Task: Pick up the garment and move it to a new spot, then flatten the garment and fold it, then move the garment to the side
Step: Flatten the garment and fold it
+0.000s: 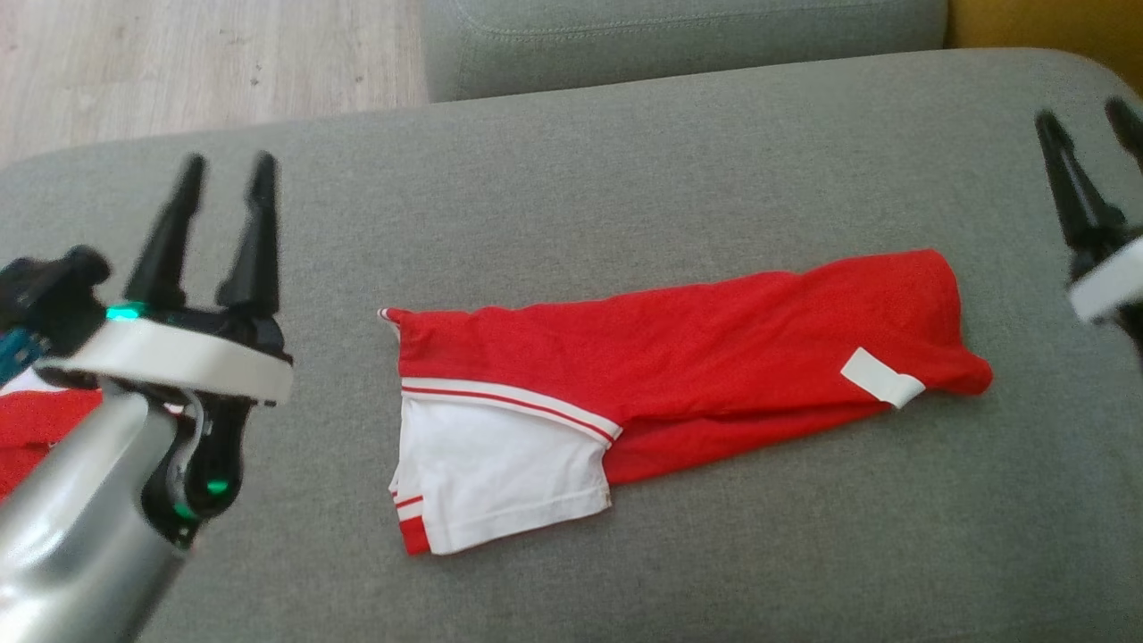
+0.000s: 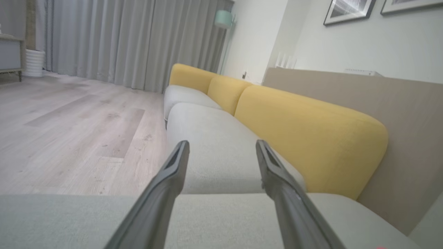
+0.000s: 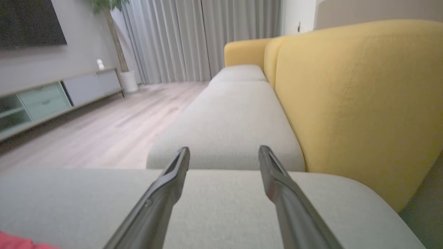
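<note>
Now the folded red garment (image 1: 679, 357) lies flat on the grey sofa (image 1: 625, 179) — left jaws and right jaws both apart, empty, one beyond each end.

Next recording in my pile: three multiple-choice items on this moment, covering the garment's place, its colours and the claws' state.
1. Where does the garment lie?
A. On a table
B. On the grey seat cushion
C. In a basket

2. What colours is it?
A. Blue and yellow
B. Red and white
C. All black

3. How do the left claw and right claw stand?
A. Both open, empty
B. Both shut on cloth
C. One open, one shut

Answers: 1 B, it lies on the cushion, apart from both claws; 2 B, red body with a white panel and trim; 3 A, each pair of fingers is spread with nothing between them.
</note>
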